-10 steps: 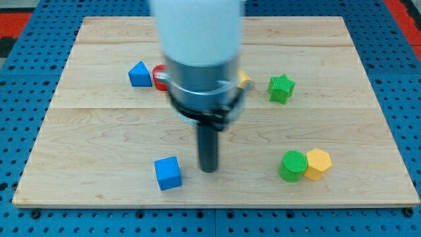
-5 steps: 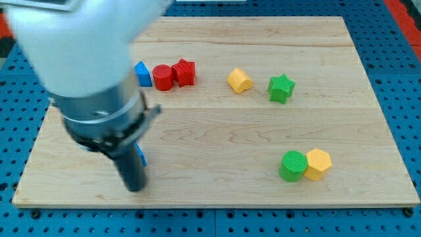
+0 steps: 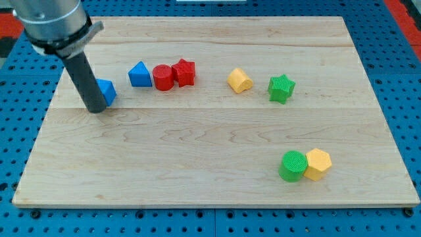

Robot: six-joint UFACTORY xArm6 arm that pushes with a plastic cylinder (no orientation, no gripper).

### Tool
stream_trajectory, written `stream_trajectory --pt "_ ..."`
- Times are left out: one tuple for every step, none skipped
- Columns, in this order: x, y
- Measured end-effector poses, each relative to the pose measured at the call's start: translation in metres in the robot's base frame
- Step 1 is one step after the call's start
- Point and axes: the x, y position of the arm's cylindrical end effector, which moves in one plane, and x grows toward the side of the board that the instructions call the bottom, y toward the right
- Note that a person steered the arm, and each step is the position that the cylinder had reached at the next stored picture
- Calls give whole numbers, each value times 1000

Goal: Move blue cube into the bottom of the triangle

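My tip (image 3: 96,109) touches the blue cube (image 3: 106,91) from its left, holding nothing, to push it toward the blue triangle (image 3: 139,74).

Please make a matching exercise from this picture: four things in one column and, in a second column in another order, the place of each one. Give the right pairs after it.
Things
1. blue cube
2. red star
3. yellow hexagon
4. green star

Places
A. touching the green cylinder, on its right in the view
B. right beside my tip, partly hidden by the rod
C. alone, to the view's right of the small yellow block
D. against the red cylinder

Pairs: 1-B, 2-D, 3-A, 4-C
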Motion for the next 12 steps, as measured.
stream_trajectory --pt "-15 -75" --pt "-30 -57" --pt "-1 -14" --pt "8 20" --pt "0 23" --pt "-6 -39" --pt "-25 -5" --pt "-25 60" --pt "-9 60" --pt "12 126" --pt "18 129" --pt "14 135"
